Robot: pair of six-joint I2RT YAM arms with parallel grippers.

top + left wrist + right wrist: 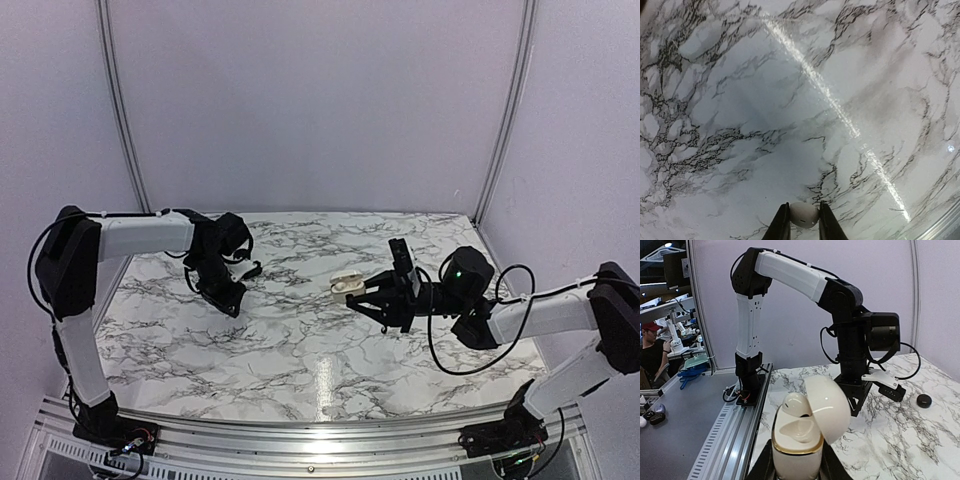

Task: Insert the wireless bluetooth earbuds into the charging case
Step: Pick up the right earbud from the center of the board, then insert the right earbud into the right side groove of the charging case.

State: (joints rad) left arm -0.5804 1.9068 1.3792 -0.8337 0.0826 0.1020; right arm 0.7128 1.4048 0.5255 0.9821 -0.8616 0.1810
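Left wrist: left gripper [804, 207] pinches a white earbud [804, 216]. Right wrist: right gripper [796, 467] clamps the open case [830, 410]; black disc [924, 400] nearby.

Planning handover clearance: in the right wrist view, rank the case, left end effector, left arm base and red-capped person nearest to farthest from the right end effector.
1. Case: held, bottom centre.
2. Left end effector: over the table, ahead.
3. Left arm base: on the rail, left.
4. Person: off the table, far left.
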